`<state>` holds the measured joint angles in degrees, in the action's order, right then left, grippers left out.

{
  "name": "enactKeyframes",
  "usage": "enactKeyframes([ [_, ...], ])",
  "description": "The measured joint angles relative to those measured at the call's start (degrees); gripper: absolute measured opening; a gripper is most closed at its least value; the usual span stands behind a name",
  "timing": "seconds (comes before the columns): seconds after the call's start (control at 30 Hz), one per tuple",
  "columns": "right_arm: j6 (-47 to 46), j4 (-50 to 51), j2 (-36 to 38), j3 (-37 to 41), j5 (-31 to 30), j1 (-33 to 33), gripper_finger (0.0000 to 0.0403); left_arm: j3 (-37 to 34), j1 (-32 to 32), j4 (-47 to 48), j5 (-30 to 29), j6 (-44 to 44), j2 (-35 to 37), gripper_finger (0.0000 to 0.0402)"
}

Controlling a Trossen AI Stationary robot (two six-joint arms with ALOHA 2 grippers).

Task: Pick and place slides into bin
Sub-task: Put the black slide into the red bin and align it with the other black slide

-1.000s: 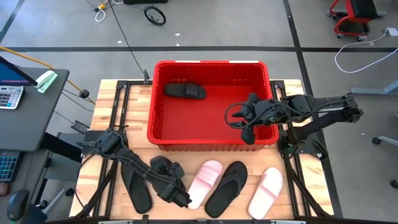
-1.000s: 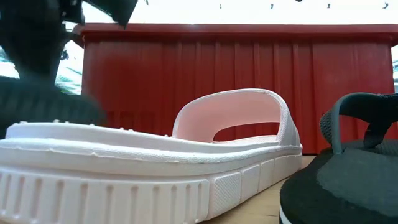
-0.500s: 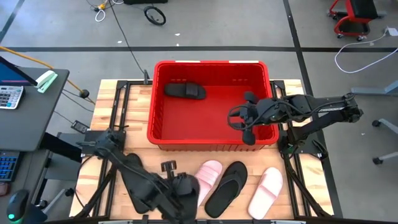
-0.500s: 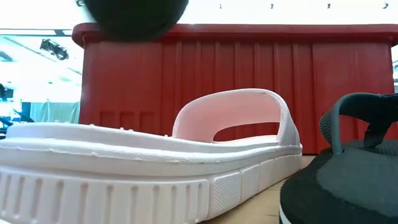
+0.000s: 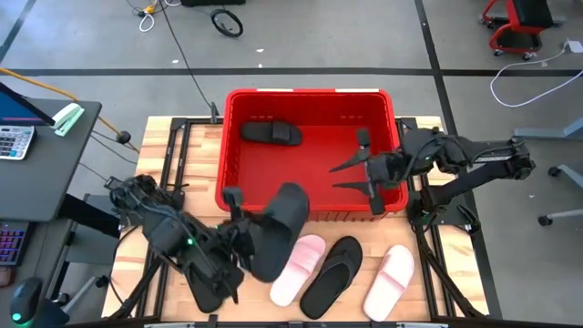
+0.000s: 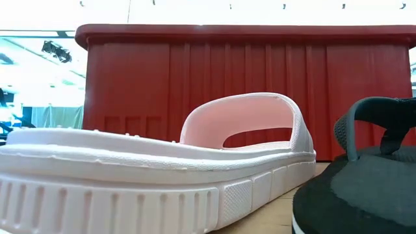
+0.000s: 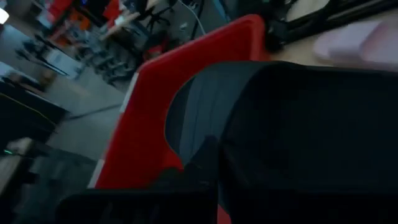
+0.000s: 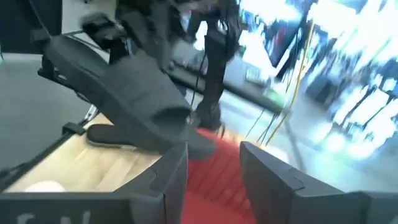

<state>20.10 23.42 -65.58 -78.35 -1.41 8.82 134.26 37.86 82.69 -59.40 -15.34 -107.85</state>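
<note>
**A:** Where is the left pincer (image 5: 244, 228), and what is its state?

**B:** Above the counter's (image 5: 182, 164) front-left area, just outside the front wall of the red bin (image 5: 239, 193). It is clamped on a black wide-strap slide (image 5: 278, 230), held clear of the counter and tilted, toe toward the bin. In the left wrist view this slide (image 7: 298, 137) fills the frame against the bin's red wall (image 7: 149, 124).

**A:** And the right pincer (image 5: 362, 173)?

**B:** Over the bin's right interior, fingers spread apart and holding nothing.

**A:** Where are the other slides?

**B:** One black slide (image 5: 271, 133) lies inside the bin near its back-left corner. Along the counter's front edge: a black flip-flop (image 5: 205, 282) at left beneath the left arm, then a pink slide (image 5: 298, 266), a second black flip-flop (image 5: 332, 273), and a second pink slide (image 5: 390, 281) toward the right. In the low view, the pink slide (image 6: 162, 175) lies before the bin's front wall (image 6: 260, 91).
</note>
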Motion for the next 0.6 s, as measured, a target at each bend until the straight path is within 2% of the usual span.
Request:
enactKeyframes([
  [0.17,7.4,-1.7,-0.2,0.0,2.6,0.0,0.0153,0.0,-2.4,-6.2,-0.2,9.7,2.9,0.0008],
  [0.37,13.6,-3.1,-0.4,0.0,1.8,0.0,0.0173,0.1,-4.6,-15.6,0.1,23.3,5.3,0.0008],
  [0.6,20.8,-6.0,-0.9,0.0,1.3,0.0,0.0211,0.0,-6.6,-18.0,2.5,30.1,5.9,0.0008],
])
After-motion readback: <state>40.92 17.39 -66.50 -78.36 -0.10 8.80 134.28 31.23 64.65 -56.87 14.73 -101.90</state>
